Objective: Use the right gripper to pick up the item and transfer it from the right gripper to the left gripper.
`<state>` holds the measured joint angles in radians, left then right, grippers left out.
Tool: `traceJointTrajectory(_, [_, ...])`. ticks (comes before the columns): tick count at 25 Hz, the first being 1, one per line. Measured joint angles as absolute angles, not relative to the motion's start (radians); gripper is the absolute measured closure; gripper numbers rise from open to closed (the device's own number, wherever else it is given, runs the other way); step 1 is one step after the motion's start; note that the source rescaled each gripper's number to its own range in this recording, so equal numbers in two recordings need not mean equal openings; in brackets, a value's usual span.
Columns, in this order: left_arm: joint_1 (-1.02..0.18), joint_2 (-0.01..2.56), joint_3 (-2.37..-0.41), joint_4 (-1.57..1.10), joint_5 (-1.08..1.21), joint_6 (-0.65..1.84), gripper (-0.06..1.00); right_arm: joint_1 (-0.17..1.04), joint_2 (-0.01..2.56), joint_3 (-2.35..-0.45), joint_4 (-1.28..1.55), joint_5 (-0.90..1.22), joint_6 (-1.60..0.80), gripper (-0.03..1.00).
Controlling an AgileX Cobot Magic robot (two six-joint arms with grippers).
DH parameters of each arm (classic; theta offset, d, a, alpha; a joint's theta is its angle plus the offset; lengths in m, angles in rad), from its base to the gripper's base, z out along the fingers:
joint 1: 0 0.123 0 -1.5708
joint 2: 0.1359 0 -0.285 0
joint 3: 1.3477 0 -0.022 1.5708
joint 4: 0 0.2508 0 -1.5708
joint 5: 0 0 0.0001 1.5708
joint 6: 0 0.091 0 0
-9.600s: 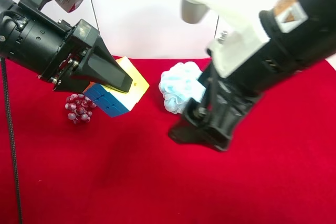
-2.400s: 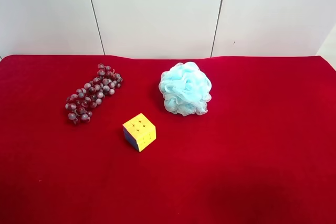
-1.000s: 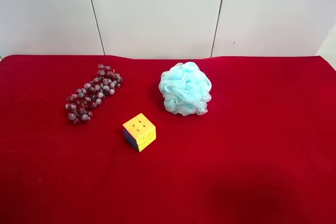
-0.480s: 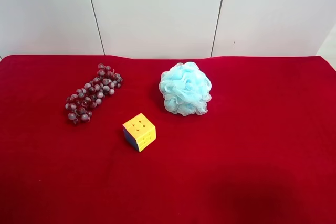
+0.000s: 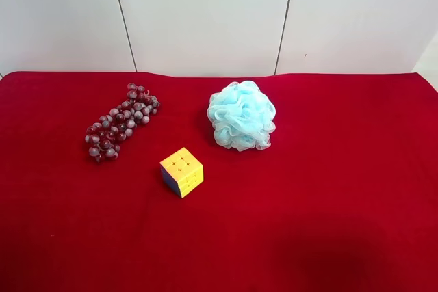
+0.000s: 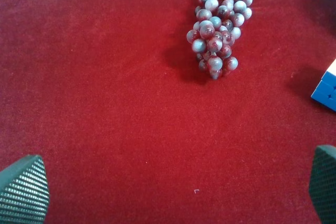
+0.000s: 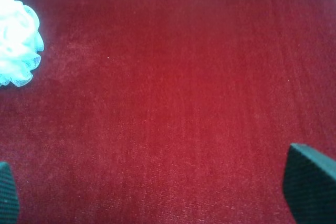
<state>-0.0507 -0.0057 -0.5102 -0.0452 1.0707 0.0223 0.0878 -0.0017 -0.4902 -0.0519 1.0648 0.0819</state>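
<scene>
A puzzle cube [image 5: 182, 171] with a yellow top lies on the red cloth [image 5: 328, 203], near the middle of the exterior high view. A light blue bath sponge [image 5: 241, 115] sits behind it to that view's right. A bunch of dark red grapes [image 5: 118, 122] lies to its left. No arm shows in the exterior high view. My right gripper [image 7: 157, 192] is open and empty over bare cloth, with the sponge [image 7: 16, 45] at the frame edge. My left gripper [image 6: 173, 187] is open and empty, short of the grapes [image 6: 219, 24], with a corner of the cube [image 6: 328, 85] at the edge.
A white panelled wall [image 5: 205, 18] rises behind the back edge of the cloth. Bare red cloth fills the front of the exterior high view and its right side.
Since 9.6 s ago both arms have left the exterior high view, and the cube, then in a gripper, lies on the cloth. Nothing has moved in the last 2.4 s.
</scene>
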Motion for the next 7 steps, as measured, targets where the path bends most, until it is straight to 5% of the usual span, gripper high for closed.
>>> traceJointTrajectory(7, [-0.051,-0.006,-0.510,-0.045,1.071,0.022,-0.06,0.088,-0.002,-0.490,-0.052,1.065,0.082,-0.03])
